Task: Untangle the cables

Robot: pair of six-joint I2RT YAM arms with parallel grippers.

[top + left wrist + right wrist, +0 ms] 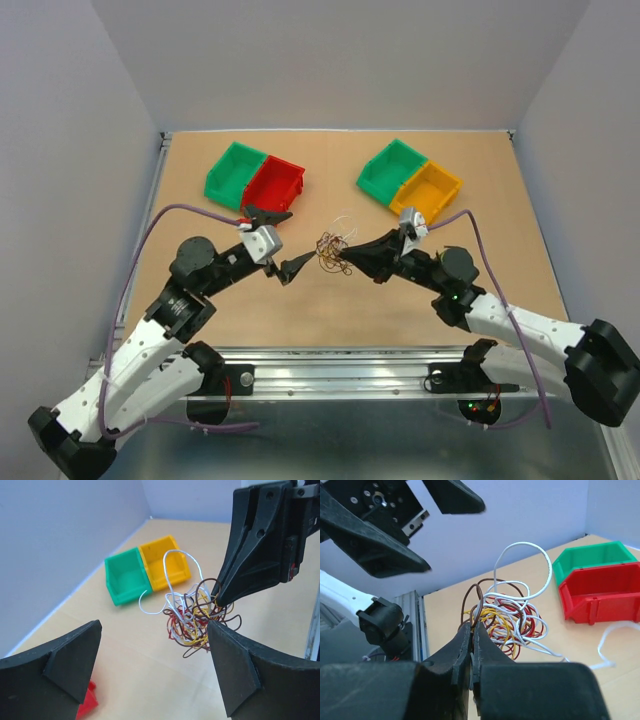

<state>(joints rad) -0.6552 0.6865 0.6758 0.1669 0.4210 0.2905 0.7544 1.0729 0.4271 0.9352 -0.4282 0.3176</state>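
The cables (333,250) are a small knotted clump of thin brown, red, yellow and white wires at mid-table. My right gripper (346,256) is shut on a brown loop at the clump's right edge; in the right wrist view its closed tips (472,626) pinch that loop, and the clump (512,620) hangs just beyond. My left gripper (290,243) is open and empty just left of the clump. In the left wrist view the clump (192,615) is ahead of the gripper's (154,626) right finger (235,670), apart from it. A white loop (175,560) sticks up.
A green bin (235,172) and a red bin (273,186) stand at the back left. A green bin (388,167) and a yellow bin (430,190) stand at the back right. A loose white strand (610,640) hangs from the clump.
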